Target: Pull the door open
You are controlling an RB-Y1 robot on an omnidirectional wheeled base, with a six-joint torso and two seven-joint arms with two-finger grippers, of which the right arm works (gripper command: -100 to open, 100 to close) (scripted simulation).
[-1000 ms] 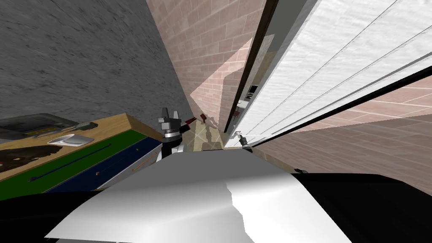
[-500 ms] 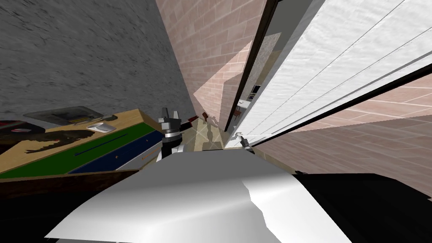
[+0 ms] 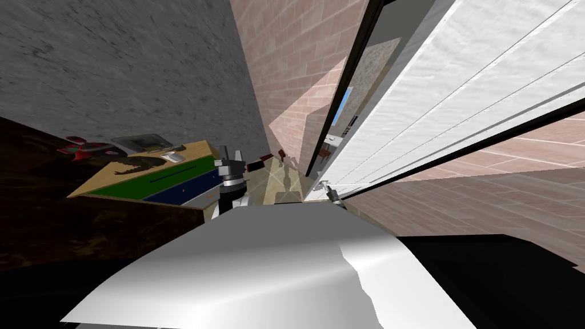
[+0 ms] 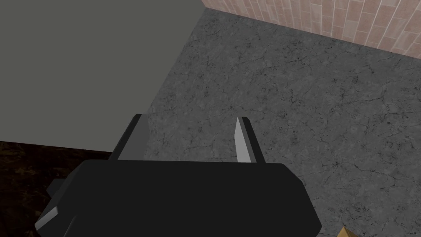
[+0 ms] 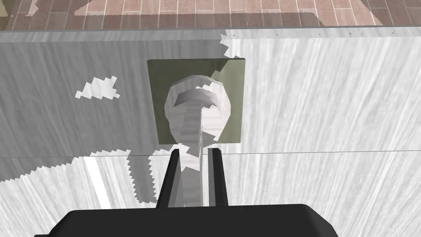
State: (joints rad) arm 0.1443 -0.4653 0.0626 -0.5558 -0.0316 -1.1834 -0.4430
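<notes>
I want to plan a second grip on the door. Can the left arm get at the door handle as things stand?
Probably not. The right gripper is shut on the lever of the door handle, leaving little free to grasp, and the left gripper, open, points away at a grey wall.

Bright render, jagged shadows on door [image 5: 320,123], wide-lens splay

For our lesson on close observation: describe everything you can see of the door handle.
The door handle is a pale grey, metal-looking lever. It grows from a round base on a square olive plate, which is fixed to the white door near one of the door's edges. The lever runs straight toward the right gripper, which is clamped on its two sides.
</notes>
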